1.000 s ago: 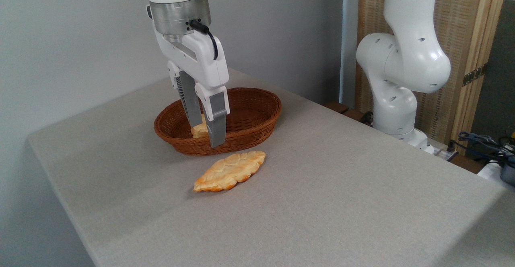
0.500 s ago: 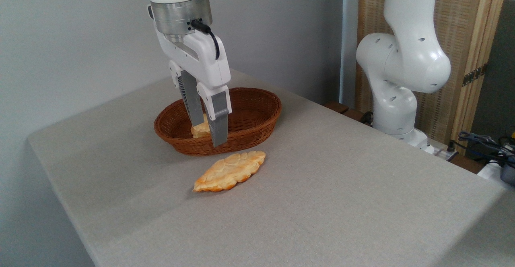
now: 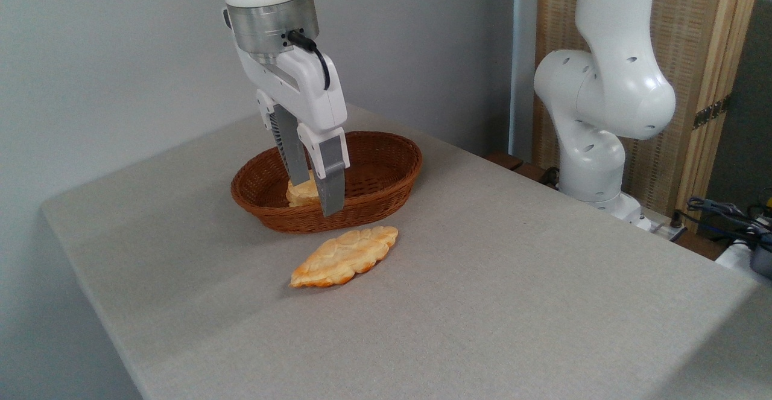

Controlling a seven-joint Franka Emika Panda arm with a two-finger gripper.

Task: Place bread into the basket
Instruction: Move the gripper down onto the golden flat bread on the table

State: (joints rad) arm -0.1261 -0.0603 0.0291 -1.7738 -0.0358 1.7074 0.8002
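Reddish-brown wicker forms the basket [image 3: 374,171], which is set toward the twelve o'clock side of the grey counter [image 3: 482,303]. The bread [image 3: 344,256], long, flat and leaf-shaped, is laid flat on the counter just outside the basket's six o'clock rim, apart from it or barely so; nothing is holding it. The claw [image 3: 313,198] is hung over the nine o'clock half of the basket with its fingers parted and nothing gripped between them. A small pale-golden bun [image 3: 300,193] is seen low inside the basket behind the fingers.

The task is judged to be unfinished: the bread is not yet taken. For the next move the claw would need to be carried clear of the rim toward six o'clock, lowered over the bread's middle and closed across its narrow width, a thin flat piece that may be hard to pinch from the counter.

Much of the bun is hidden by the fingers, and the basket floor beneath them cannot be made out. Whether the fingertips are touching the bun cannot be told. The arm's upper part is cut off at the top edge.
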